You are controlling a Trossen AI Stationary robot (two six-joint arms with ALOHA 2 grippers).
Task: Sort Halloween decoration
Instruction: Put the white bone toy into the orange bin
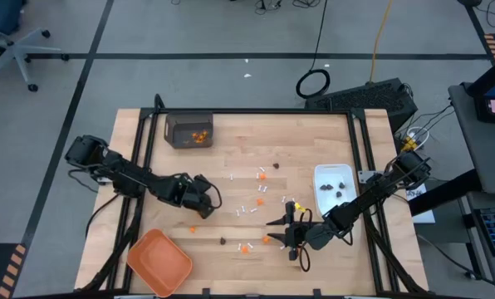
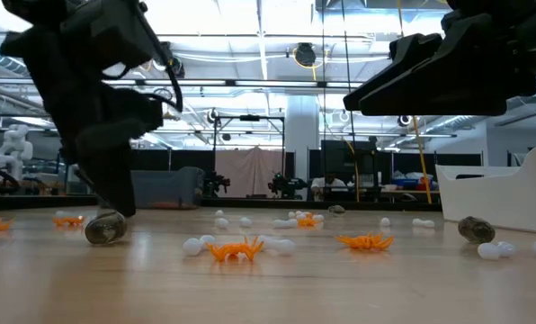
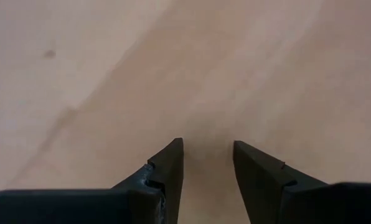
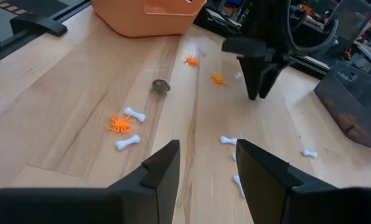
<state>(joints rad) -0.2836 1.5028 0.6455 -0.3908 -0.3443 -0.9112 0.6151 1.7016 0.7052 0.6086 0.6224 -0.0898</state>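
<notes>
The Halloween decoration lies scattered over the middle of the wooden table: orange bits [image 4: 118,123], white sticks [image 4: 127,142] and dark bits [image 4: 161,86]. My left gripper [image 1: 203,206] points steeply down over bare wood [image 3: 192,81] left of the middle, open, with nothing between its fingers. The dark bit [image 2: 104,228] lies on the table just beside its fingertips in the low view. My right gripper [image 1: 274,231] hovers above the table right of the middle, almost level, facing the orange tray, open and empty.
An orange tray [image 1: 159,262] sits at the near left corner. A white dish [image 1: 335,176] holding dark bits stands at the right. A dark bin [image 1: 189,130] holding orange bits stands at the far left. Black frame rails run along the table's sides.
</notes>
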